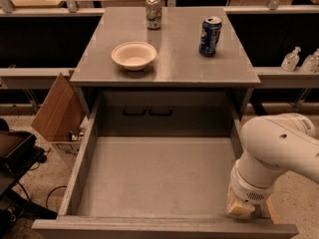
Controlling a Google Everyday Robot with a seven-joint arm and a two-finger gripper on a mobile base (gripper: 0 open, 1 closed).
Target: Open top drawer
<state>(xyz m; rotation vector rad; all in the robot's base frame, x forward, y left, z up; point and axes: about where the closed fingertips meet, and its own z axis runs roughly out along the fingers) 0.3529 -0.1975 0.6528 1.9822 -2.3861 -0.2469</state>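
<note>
Standing wide open, the drawer juts well out from under the cabinet top, with its front wall nearest the camera. The gripper is down at the drawer's front right corner, just behind that front wall and beside the right side wall. Whether it is clenched or released cannot be told, since the white arm covers most of it. On the cabinet top sit a bowl toward the left, a blue can toward the right and a silver can at the back.
</note>
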